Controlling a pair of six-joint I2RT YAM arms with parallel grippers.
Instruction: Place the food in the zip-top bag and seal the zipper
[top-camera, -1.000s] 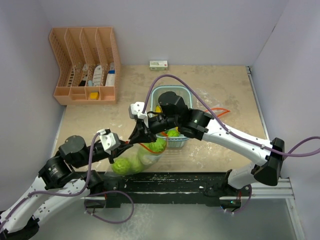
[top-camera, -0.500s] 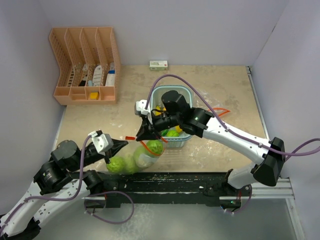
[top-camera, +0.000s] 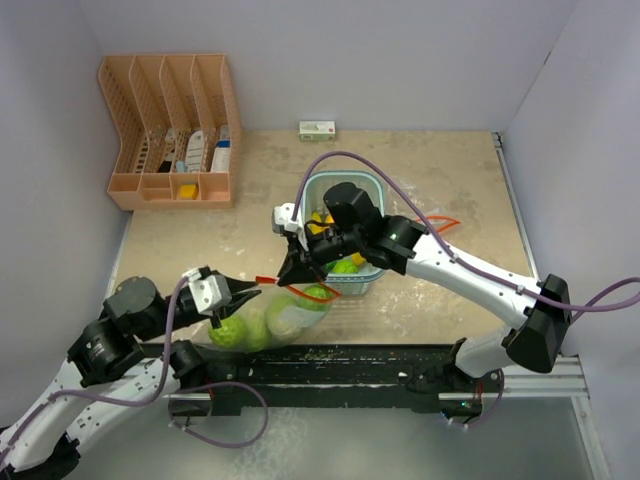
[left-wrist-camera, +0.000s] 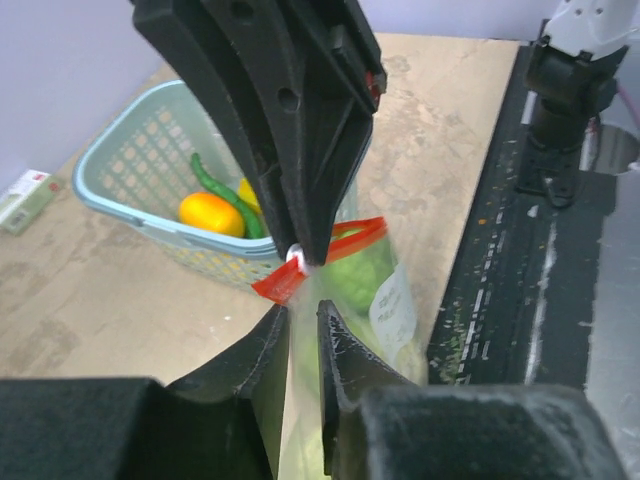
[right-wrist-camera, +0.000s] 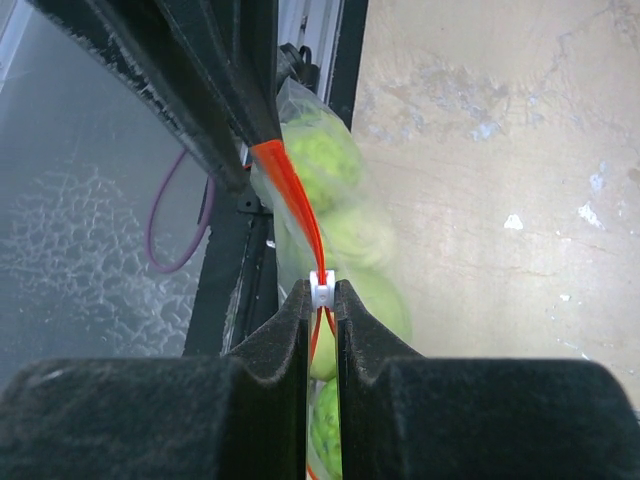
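Note:
The clear zip-top bag (top-camera: 268, 322) lies by the near rail with about four pale-green cabbages (right-wrist-camera: 330, 150) inside. My right gripper (top-camera: 291, 273) is shut on the white zipper slider (right-wrist-camera: 321, 291), which rides the red zipper strip (right-wrist-camera: 288, 185). The left gripper (left-wrist-camera: 303, 308) sits at the strip's left end (left-wrist-camera: 275, 285). Its jaws stand a little apart, with clear bag film running between them. The left gripper (top-camera: 250, 293) shows below the strip's end in the top view. An orange fruit (left-wrist-camera: 212, 213), a yellow fruit and a green chili (left-wrist-camera: 213, 183) lie in the pale blue basket (left-wrist-camera: 100, 190).
The basket (top-camera: 345, 185) stands just behind the bag, under my right arm. A black rail (top-camera: 340, 365) runs along the near edge. An orange desk organizer (top-camera: 170, 130) is at the back left, and a small white-and-green box (top-camera: 317, 129) at the back wall.
My left gripper stayed by the strip's end, and its jaws have parted slightly. The right gripper kept its hold on the slider and shifted a little right.

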